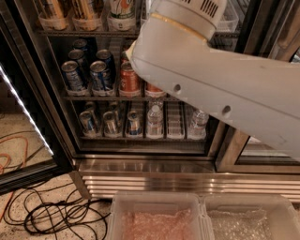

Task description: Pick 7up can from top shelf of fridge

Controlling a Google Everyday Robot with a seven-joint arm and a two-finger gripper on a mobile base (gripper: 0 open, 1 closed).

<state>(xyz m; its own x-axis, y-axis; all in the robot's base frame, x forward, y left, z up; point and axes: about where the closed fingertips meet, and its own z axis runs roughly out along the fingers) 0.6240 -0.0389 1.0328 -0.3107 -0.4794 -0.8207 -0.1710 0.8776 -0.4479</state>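
7up can (122, 10) is what my gripper is after, but the gripper itself lies beyond the upper edge at about 12 o'clock, past the vented joint of the arm (211, 84) — so I cannot tell whether it is released or clamped on anything. The can stands upright in a white lane on the top shelf (84, 33), close by the joint, with tan cans (51, 9) beside it toward 11 o'clock. I judge this the reach stage; next comes a level approach to the can's side. Shelf edge and neighbouring cans leave little room — the fridge (150, 178) stands open toward 9 o'clock.
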